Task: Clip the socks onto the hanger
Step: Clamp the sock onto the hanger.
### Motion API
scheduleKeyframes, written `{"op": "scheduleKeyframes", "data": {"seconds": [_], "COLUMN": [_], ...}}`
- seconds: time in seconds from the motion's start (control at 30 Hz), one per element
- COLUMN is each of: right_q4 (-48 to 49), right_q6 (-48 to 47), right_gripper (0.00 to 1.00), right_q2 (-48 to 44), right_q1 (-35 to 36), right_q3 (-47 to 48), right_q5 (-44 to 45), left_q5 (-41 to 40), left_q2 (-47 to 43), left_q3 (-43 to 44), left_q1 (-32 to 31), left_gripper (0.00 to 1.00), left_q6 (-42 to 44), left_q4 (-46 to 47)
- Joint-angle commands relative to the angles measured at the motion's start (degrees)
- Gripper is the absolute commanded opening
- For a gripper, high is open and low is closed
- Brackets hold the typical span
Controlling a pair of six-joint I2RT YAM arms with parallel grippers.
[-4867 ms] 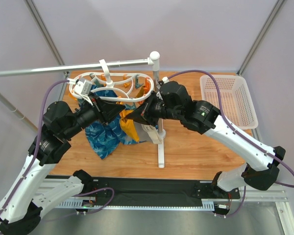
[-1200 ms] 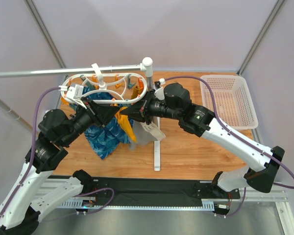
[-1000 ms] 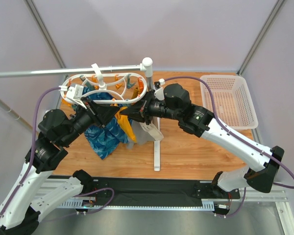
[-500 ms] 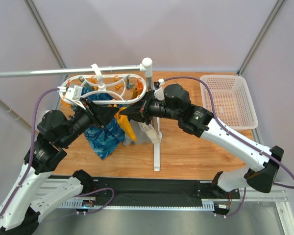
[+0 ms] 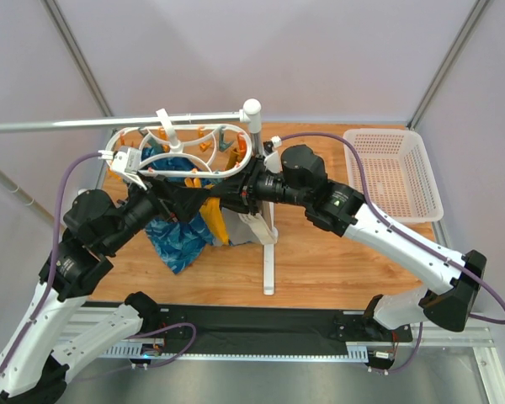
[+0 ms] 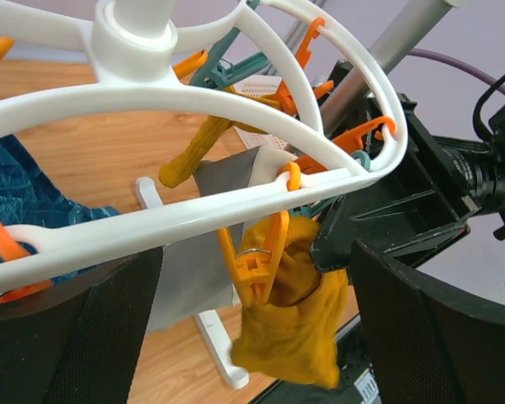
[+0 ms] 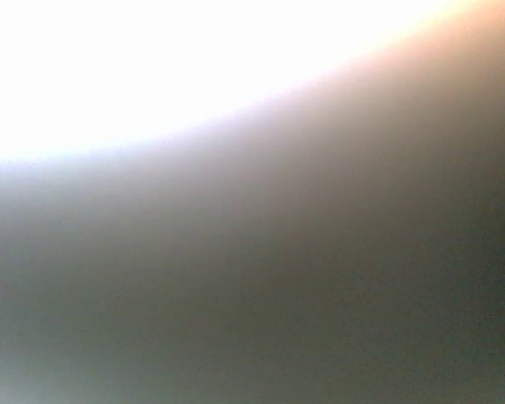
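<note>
Right wrist view washed out, white fading to grey; nothing readable. Tabletop [image 5: 337, 261] partly covered by both arms. Grey rail [image 5: 67, 124] runs left-right above it, its left end cut off by the frame. Left arm [image 5: 88, 231] reaches up from lower left and right arm [image 5: 387, 227] reaches leftward from lower right; the wrists meet under the hanger [image 6: 185, 219]. Hanger hangs from the rail, rings roughly level, long axis left-right along the rail. Blue cloth [image 5: 172, 240] hangs below it, partly hidden by the left arm. Left jaws wide open, one pad at each lower corner of the left wrist view, gripping nothing. Right jaws: black body against the sock's upper right side; open or closed, cannot tell. Sock [image 6: 290, 337] hangs bunched, long axis vertical, under the outer ring at an orange clip [image 6: 257, 261], between the left pads. Whether the clip bites the fabric is unclear.
</note>
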Motion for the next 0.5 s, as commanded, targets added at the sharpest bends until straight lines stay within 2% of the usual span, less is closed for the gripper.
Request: {"op": "scheduleKeyframes", "data": {"seconds": [0.0,0.07,0.1,0.17,0.2,0.23,0.3,0.47], "right_q4": [2.9,2.5,1.7,-2.6,-4.3,-6.9,-10.7,-21.0], "right_q6": [-0.1,-2.2,-3.1,-7.6,-9.3,-13.3,-17.3,-30.3], "right_gripper": [0.33,0.39,0.59,0.71,0.82,0.84,0.96,1.00], "right_q2": [-0.1,-0.4,-0.6,-1.6,-1.9,-2.9,-4.1,-9.8], "right_q1": [0.4,0.4,0.4,0.4,0.4,0.3,0.4,0.5], "right_q3": [-1.5,-2.3,-2.8,-2.9,-3.3,-3.5,-3.8,-6.5], "right_q5": [-5.1,-6.0,-6.1,-5.9,-5.8,-5.8,-5.3,1.1], "left_q5": [-2.1,-3.2,-3.3,-3.3,-3.3,-3.3,-3.3,-0.7], "left_q2": [-0.9,-1.7,-2.2,-3.9,-4.6,-5.7,-6.8,-10.7], "left_q3": [3.8,4.5,5.0,5.0,4.9,5.0,5.1,2.4], "left_q1": [-0.1,-0.1,-0.1,-0.1,-0.1,-0.1,-0.1,0.0], "left_gripper": [0.99,1.00,1.00,1.00,1.00,1.00,1.00,1.00], "left_q6": [0.9,0.6,0.6,0.2,0.1,-0.2,-0.5,-2.2], "left_q4": [-4.3,-5.9,-7.2,-8.1,-9.1,-9.8,-12.1,-12.8]}}
